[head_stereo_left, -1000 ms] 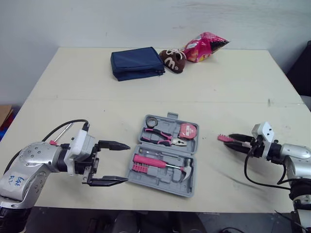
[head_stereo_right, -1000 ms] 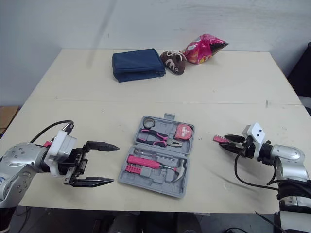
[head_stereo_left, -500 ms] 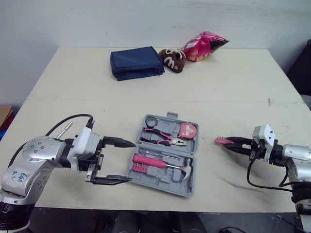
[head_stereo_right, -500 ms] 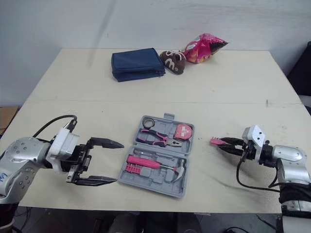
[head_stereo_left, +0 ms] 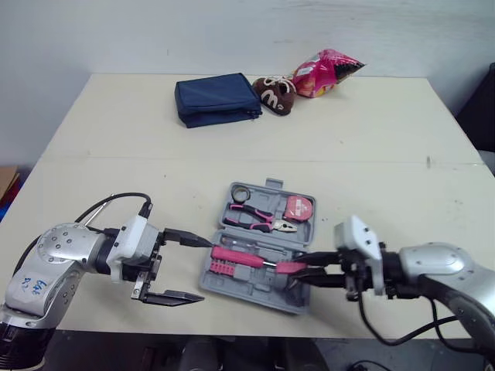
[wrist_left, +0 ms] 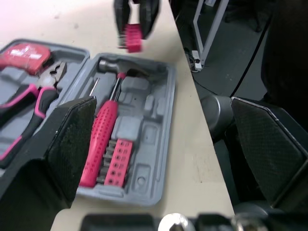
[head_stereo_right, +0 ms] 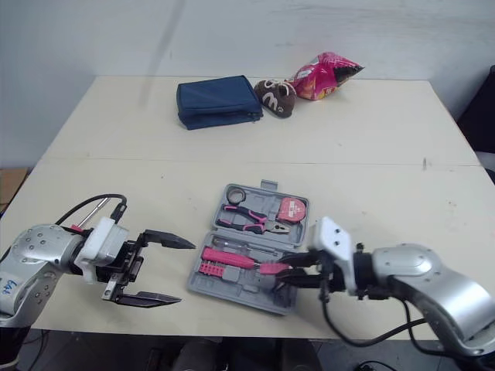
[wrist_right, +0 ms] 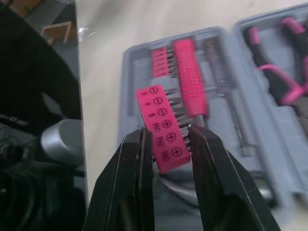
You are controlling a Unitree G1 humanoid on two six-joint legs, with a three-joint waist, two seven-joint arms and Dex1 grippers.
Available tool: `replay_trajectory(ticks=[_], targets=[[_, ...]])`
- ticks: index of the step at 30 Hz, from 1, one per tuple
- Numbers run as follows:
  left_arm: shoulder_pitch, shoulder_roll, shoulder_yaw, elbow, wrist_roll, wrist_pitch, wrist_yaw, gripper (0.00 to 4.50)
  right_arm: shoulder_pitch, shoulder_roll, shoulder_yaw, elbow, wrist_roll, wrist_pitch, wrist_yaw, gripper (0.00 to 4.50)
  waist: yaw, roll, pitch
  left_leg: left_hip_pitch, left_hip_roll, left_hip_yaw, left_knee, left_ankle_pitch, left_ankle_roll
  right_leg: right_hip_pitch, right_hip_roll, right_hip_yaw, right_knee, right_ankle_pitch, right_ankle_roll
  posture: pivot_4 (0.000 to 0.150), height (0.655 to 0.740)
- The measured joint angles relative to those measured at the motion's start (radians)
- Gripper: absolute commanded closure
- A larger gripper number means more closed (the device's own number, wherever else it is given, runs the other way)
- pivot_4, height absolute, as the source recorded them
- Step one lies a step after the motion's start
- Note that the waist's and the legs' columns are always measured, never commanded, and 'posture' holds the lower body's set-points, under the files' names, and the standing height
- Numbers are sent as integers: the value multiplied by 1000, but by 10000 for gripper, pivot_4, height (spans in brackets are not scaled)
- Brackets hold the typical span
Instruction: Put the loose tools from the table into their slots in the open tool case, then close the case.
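Observation:
The grey tool case (head_stereo_left: 247,284) lies open near the table's front edge. It holds pink-handled pliers (head_stereo_left: 255,220), a pink tape measure (head_stereo_left: 298,207), a hammer (wrist_left: 118,67), a clear-handled screwdriver and a pink bit strip (wrist_left: 115,161). My right gripper (wrist_right: 166,132) is shut on a second pink bit holder (wrist_right: 161,130), held just above the case's near right part (head_stereo_left: 290,267). My left gripper (head_stereo_left: 203,270) stands open just left of the case, nothing between its fingers.
At the back of the table lie a navy pouch (head_stereo_left: 216,99), a small brown shoe and a pink snack bag (head_stereo_left: 325,73). The table's front edge runs close under the case and both grippers.
My right gripper has travelled left from the table's right side to over the case, carrying the pink bit holder. The left gripper stays open, now slightly closer to the case.

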Motion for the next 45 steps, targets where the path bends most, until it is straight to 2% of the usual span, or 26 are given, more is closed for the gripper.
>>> replay_trajectory(ticks=[7,15,19,45], targets=[[99,15,75,-14,-3,9,22,0,-90,89,123,-20,-5,155,-178,37828,-1,-2,1,-1,0,0,0,0,1,-1,-1,-1,0,0,0,1500,7400],[146,42,116,-44,-16,24,13,0,-131,120,206,-20,-18,241,-267,37828,0,-2,1,-3,0,-1,0,-1,1,-4,-1,-1,0,0,0,1500,7400],[151,43,133,-46,-16,27,14,0,-147,124,217,-19,-32,265,-287,37828,-2,-2,0,-13,-1,0,2,2,1,-14,-1,-1,4,0,0,1500,7400],[197,43,143,-43,-14,-8,-5,0,-217,218,312,-19,-109,344,-350,37829,-26,-5,-1,-12,-1,-1,1,2,3,-15,-1,-1,7,0,-1,1500,7400]])
